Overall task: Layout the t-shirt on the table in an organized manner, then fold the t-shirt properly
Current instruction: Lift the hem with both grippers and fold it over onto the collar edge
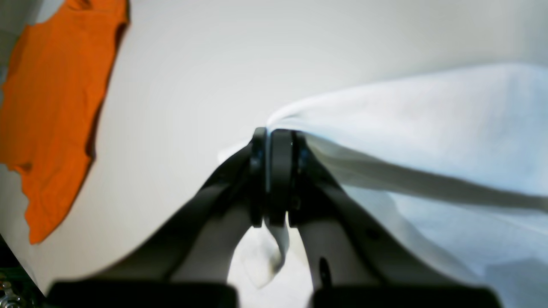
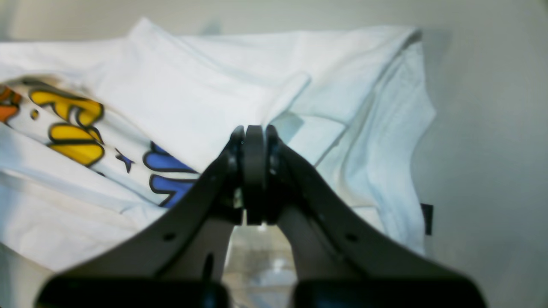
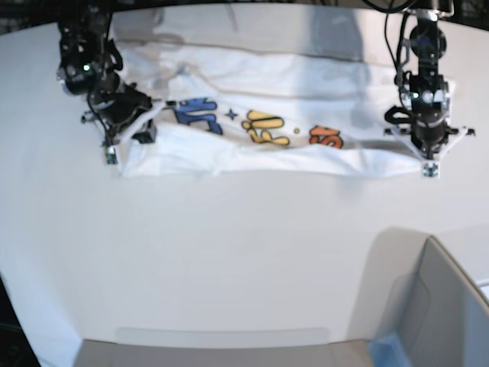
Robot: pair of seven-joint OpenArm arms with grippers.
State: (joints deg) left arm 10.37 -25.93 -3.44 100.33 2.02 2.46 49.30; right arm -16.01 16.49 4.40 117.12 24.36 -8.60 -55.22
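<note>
The shirt (image 3: 260, 134) is stretched print-up across the far part of the surface (image 3: 229, 252). The left end effector (image 1: 269, 132) is clamped on its edge; the right end effector (image 2: 252, 130) is closed against fabric. Spreading seems in hand; flattening is needed next.

My arms are black, with jointed housings and exposed black cables routed along the upper links. My left gripper (image 1: 274, 179) and right gripper (image 2: 253, 179) each carry two straight, tapering black fingers with narrow, squared-off tips, small screw holes, and white brackets at the base.
</note>
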